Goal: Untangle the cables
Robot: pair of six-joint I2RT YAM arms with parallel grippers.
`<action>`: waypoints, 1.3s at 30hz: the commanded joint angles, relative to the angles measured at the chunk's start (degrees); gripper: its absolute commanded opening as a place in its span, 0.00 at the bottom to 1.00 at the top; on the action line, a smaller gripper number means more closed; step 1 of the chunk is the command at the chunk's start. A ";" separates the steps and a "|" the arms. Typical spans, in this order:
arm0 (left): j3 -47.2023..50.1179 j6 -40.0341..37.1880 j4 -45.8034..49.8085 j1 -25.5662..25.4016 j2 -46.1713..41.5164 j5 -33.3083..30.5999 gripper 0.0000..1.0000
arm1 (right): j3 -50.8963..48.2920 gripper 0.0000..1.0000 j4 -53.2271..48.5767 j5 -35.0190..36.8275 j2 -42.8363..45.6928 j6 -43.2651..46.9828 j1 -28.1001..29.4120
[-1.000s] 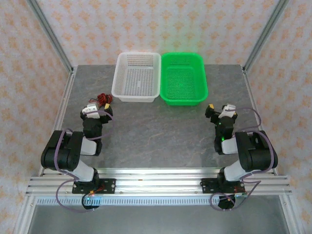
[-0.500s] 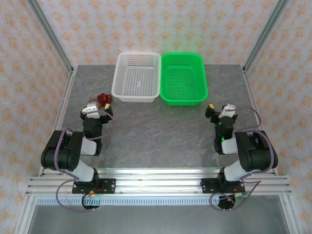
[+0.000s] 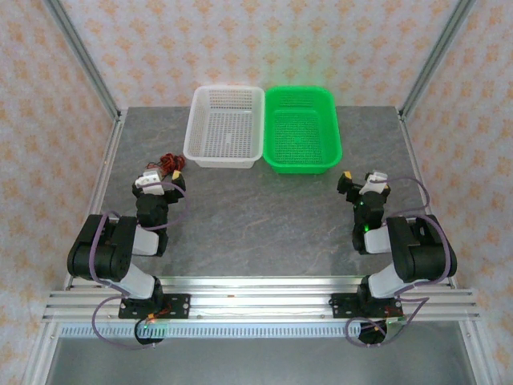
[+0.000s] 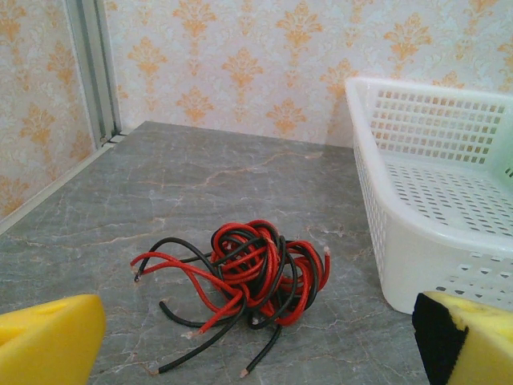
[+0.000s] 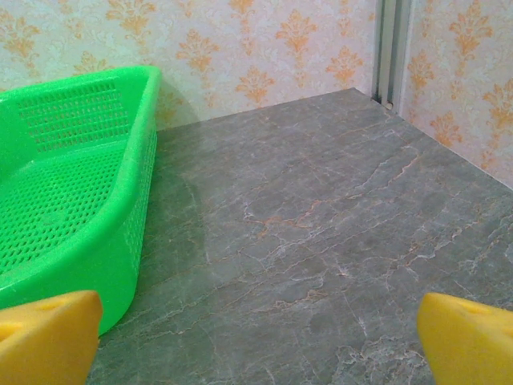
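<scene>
Red-black cables (image 4: 248,273) bunched just ahead of left gripper (image 4: 256,353), jaws spread, holding nothing; right gripper (image 5: 256,341) spread too, far from them. We judge cables light, floppy, springy; we'd pinch loose end outside knot.

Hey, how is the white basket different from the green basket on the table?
Colour: the white basket is white plastic, the green basket bright green. Place: the white basket stands on the left, the green basket on the right. Neighbours: the cables lie tangled by the white basket's near left corner, away from the green basket. Both are empty, perforated, rectangular and upright, side by side.
</scene>
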State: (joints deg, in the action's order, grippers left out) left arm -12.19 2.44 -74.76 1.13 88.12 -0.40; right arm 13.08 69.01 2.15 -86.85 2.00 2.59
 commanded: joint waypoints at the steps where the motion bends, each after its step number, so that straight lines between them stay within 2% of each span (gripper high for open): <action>1: -0.43 -1.18 -0.21 0.04 -0.24 0.76 0.99 | 0.28 1.00 1.37 -0.13 -0.10 -0.05 -0.13; 6: -1.54 -0.35 3.07 0.06 -1.93 -1.72 0.99 | 0.19 0.98 0.98 1.17 0.41 -0.51 -0.13; 9: -2.67 0.84 10.01 0.02 -7.11 -4.22 0.98 | 0.03 0.98 0.45 2.45 1.59 -1.03 -0.13; 12: -1.48 1.72 12.62 -0.07 -13.25 -6.33 0.94 | 0.14 0.98 -1.43 3.48 3.76 -1.29 -0.04; 15: -2.07 3.99 18.55 -0.07 -19.20 -9.92 0.90 | 2.61 0.97 -9.61 4.08 7.46 -2.10 -0.04; 20: -12.68 11.97 44.87 -0.06 -24.28 -13.67 0.86 | 10.12 0.94 -33.07 7.34 15.64 -6.57 1.09; 26: -27.39 21.18 67.99 0.18 -19.78 -15.69 0.84 | 18.56 0.96 -55.59 2.51 21.43 -12.21 2.41; 32: -38.48 23.96 75.46 3.10 -9.22 -8.05 0.77 | 23.67 0.95 -67.09 -2.07 22.41 -12.51 2.81; 36: -45.25 25.08 78.41 6.51 0.91 -0.48 0.70 | 24.83 0.95 -68.86 -4.40 22.86 -12.77 2.90; 39: -50.34 23.84 79.69 7.09 7.74 2.86 0.68 | 25.86 0.94 -70.23 -5.70 22.27 -12.75 3.11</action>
State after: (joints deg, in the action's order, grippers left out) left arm -58.67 25.69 -0.71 7.86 92.23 -3.33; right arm 36.47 2.96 -1.45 -65.34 -9.89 5.15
